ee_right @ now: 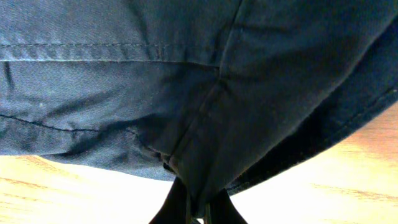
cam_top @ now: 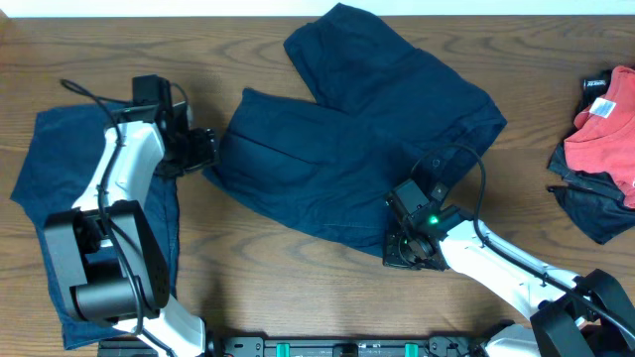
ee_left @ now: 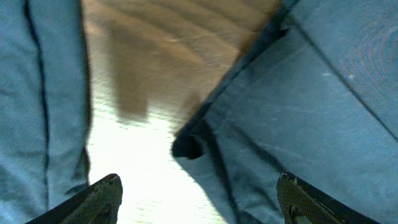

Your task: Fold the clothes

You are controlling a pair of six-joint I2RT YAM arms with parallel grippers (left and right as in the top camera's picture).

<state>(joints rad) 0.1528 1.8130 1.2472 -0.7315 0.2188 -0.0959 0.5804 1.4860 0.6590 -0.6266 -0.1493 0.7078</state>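
Note:
The clothes include two navy pieces on the wooden table. A wide, wrinkled garment (cam_top: 357, 139) lies in the middle, and a second one (cam_top: 55, 159) lies at the left under my left arm. My left gripper (cam_top: 203, 151) stands open at the middle garment's left corner. In the left wrist view that gripper (ee_left: 199, 190) has the dark corner (ee_left: 186, 147) ahead of it, with nothing between its fingertips (ee_left: 102, 194). My right gripper (cam_top: 405, 248) is shut on the middle garment's near hem. The right wrist view shows the gripper (ee_right: 196, 208) pinching a seam fold of the garment (ee_right: 186, 93).
A red garment (cam_top: 607, 124) lies at the right edge on top of a dark cloth (cam_top: 590, 210), with a small white tag (cam_top: 598, 82) beside it. Bare wood (cam_top: 268, 288) shows along the near edge between the two arms.

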